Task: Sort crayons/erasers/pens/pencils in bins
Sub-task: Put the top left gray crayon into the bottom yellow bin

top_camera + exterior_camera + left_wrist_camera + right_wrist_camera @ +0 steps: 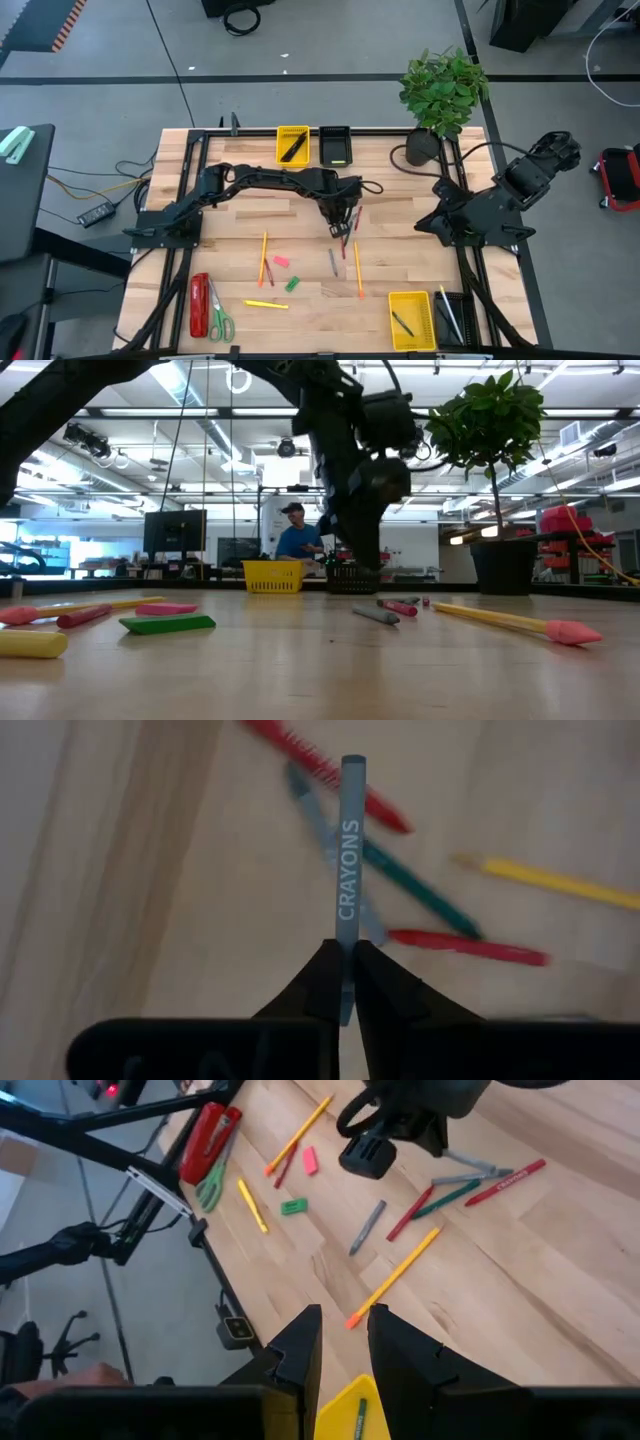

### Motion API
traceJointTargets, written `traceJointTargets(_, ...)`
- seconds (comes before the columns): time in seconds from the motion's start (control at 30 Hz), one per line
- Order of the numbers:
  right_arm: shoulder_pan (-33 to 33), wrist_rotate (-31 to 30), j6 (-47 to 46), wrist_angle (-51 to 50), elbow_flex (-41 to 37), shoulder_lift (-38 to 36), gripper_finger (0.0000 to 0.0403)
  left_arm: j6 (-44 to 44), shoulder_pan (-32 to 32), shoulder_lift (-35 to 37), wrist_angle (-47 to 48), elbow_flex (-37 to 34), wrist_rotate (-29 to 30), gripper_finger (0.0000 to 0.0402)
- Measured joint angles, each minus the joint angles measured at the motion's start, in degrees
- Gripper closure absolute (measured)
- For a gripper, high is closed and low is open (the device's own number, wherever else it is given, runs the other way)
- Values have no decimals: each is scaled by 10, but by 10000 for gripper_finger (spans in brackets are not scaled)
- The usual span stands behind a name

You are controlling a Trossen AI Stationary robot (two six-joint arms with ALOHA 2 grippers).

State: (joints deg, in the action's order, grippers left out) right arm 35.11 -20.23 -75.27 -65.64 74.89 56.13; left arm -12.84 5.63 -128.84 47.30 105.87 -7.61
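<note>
From where I stand, the far left of the wooden table [420,270] holds things that do not belong to the sorting: a red stapler [199,304] and green-handled scissors [219,322], parked near the front left corner, out of the way. Just right of them lie a yellow stick [266,304], an orange pencil [263,256], a pink eraser [281,261] and a green eraser [292,284], all loose on the wood and waiting their turn.

At the back edge stand a yellow bin [292,144] with a dark pen-like stick in it and, just to its right, a black bin [335,146] with something green inside; I judge the two are set side by side so each kind has its own place.

Over the middle of the table the left gripper [345,982] pinches a grey-blue crayon [349,850] by one end, its fingers pressed tight on it so the printed length sticks out ahead. It looks lifted clear of the remaining crayons [420,890], red and green, scattered below; I take this for the carry toward a bin.

Right of them another orange pencil [357,266] lies alone. At the front right a second yellow bin [411,320] holds a dark stick, with a black bin [452,318] beside it holding long pale ones. The right gripper [345,1342] waits at the right edge raised behind that yellow bin, fingers a little apart, holding nothing.
</note>
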Motion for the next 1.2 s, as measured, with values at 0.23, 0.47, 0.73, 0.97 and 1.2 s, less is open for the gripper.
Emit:
traceJointTargets(0.23,0,44,-2,-12,0,-48,311,15,-7,0,29,97,-89,375)
traceJointTargets(0.47,0,142,-32,-12,0,-90,311,44,-47,1,-1,178,-132,374)
traceJointTargets(0.73,0,244,-37,-32,0,-97,311,87,-112,0,-80,194,-132,388)
traceJointTargets(0.97,0,244,-1,-59,0,-94,311,66,-157,-13,-208,194,-64,391)
traceJointTargets(1.2,0,242,18,-85,0,-88,311,25,-175,-27,-210,193,-13,389)
